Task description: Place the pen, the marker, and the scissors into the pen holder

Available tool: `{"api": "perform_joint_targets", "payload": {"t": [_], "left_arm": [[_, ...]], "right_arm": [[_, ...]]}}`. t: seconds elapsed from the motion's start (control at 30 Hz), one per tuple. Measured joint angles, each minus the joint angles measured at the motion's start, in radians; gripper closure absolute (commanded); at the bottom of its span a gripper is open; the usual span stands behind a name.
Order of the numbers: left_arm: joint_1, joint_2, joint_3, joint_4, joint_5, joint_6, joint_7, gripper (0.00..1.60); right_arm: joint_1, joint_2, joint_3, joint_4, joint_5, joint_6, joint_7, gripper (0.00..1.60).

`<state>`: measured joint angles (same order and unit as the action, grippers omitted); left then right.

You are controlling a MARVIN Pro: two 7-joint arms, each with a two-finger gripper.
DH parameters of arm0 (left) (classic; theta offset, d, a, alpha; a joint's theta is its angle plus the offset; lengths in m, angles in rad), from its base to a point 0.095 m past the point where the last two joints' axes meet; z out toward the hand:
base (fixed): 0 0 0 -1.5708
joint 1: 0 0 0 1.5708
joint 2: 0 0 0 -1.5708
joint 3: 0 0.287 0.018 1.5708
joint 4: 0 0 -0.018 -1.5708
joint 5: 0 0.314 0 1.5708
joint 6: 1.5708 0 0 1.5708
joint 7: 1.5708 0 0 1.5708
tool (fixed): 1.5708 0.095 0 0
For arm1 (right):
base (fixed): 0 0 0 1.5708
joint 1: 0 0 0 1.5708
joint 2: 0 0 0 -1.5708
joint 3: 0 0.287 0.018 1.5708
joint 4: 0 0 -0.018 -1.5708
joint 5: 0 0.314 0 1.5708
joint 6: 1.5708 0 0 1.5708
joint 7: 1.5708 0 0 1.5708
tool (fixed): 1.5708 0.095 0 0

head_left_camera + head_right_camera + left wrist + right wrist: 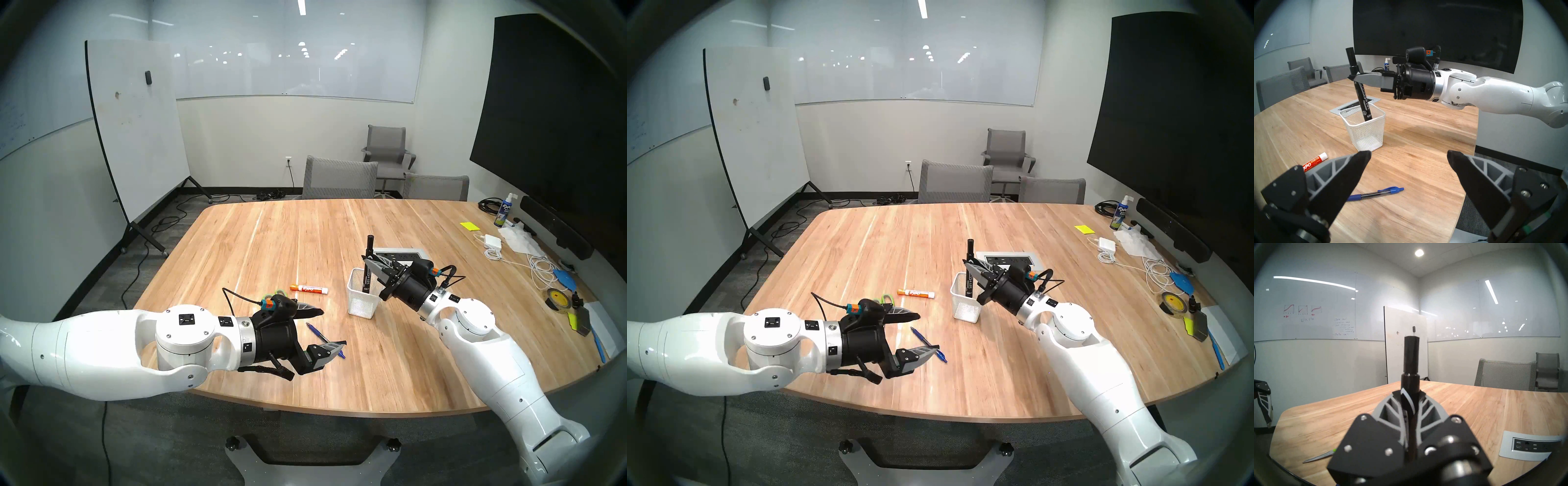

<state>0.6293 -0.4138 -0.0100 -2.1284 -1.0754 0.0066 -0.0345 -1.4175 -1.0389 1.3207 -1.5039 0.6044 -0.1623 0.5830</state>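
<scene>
My right gripper [366, 259] is shut on a thick black marker [1362, 96], holding it tilted with its lower end inside the white mesh pen holder [1369, 134], above the bottom. A slim blue pen [1376, 193] lies flat on the table just below my left gripper [332, 327], which hovers open and empty above it. The scissors are mostly hidden behind the left wrist. Only their green handles [886, 298] show in the head views, and their grey blades [1318, 457] in the right wrist view.
An orange-capped white marker [308, 289] lies left of the holder. A power outlet panel [407, 254] is set into the table [271, 237] behind the holder. A charger, cables, tape and a spray bottle [502, 212] crowd the right edge. Grey chairs stand at the far side.
</scene>
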Motion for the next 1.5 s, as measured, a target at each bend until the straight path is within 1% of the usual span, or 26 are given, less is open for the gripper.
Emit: {"api": "perform_joint_targets", "payload": {"t": [0.47, 0.73, 0.97, 1.23, 1.5], "left_arm": [[0.000, 0.000, 0.000, 0.000, 0.000, 0.000, 0.000, 0.00], [0.000, 0.000, 0.000, 0.000, 0.000, 0.000, 0.000, 0.00], [0.000, 0.000, 0.000, 0.000, 0.000, 0.000, 0.000, 0.00], [0.000, 0.000, 0.000, 0.000, 0.000, 0.000, 0.000, 0.00], [0.000, 0.000, 0.000, 0.000, 0.000, 0.000, 0.000, 0.00]], "right_arm": [[-0.028, -0.016, 0.002, -0.001, -0.059, -0.072, -0.016, 1.60], [-0.032, -0.024, 0.001, -0.002, -0.095, -0.077, -0.037, 1.60], [-0.032, -0.032, -0.003, -0.005, -0.132, -0.070, -0.069, 1.60], [-0.032, -0.036, -0.013, -0.014, -0.171, -0.024, -0.099, 1.60], [-0.032, -0.038, -0.014, -0.025, -0.194, 0.009, -0.115, 1.60]]}}
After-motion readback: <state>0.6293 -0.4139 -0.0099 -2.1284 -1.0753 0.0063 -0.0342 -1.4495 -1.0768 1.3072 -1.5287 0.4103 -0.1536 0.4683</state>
